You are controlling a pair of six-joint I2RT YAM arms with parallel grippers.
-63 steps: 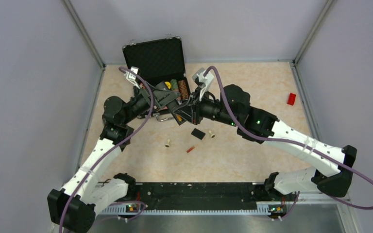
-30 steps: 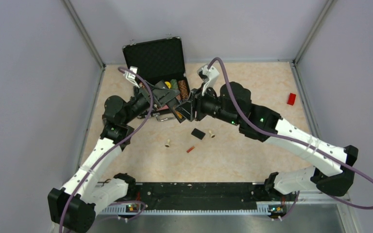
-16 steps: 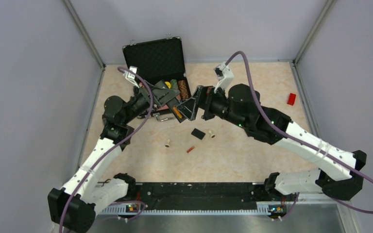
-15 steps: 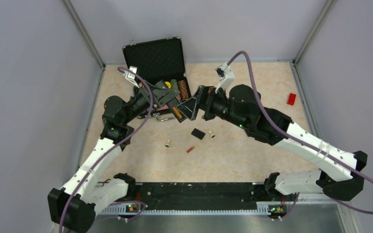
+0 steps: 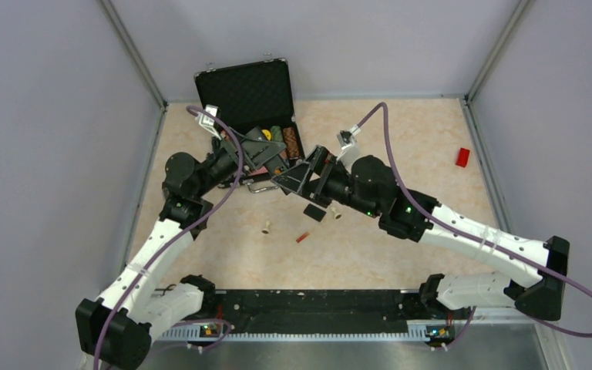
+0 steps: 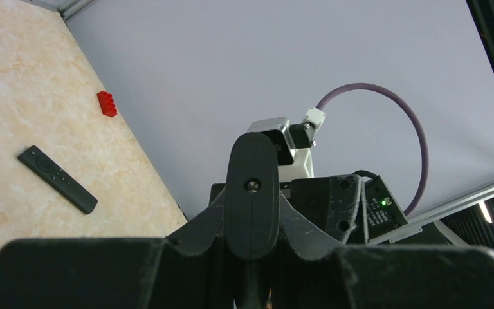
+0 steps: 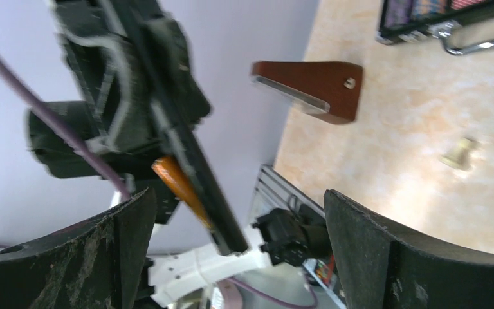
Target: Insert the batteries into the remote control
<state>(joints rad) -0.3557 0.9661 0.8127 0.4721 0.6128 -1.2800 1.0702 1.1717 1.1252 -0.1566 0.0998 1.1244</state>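
On the counter (image 5: 401, 123), toward the arm bases from the right hand (image 5: 306, 174): loose battery (image 5: 302, 237), tiny and red-orange. Lies slanted, pointing from near-left to far-right in the top view. Sits closer to the right hand than to the left hand (image 5: 266, 163), so prob. a job for the right one.

Right hand: spread very wide, nothing in it. Left hand: clamped shut on the remote (image 7: 181, 143), held up off the counter just in front of the right hand. Looks like a second battery (image 7: 179, 188) tucked along the remote already, but hard to be sure in the blur.

In the way: small black back cover (image 5: 314, 213), right btw. the right hand and the loose battery. Cream peg (image 5: 336, 212) just beside the cover. Other peg (image 5: 266, 227) off to the left of the battery, apart from it. Best to come down past the cover, not on it.

Further off:
- Open case (image 5: 247, 96) behind both hands.
- Red block (image 5: 462, 156) by the right wall.
- Black bar (image 6: 56, 178) flat on the counter in the left wrist view.
- Brown wedge (image 7: 312, 87) near the case in the right wrist view; can't tell what.
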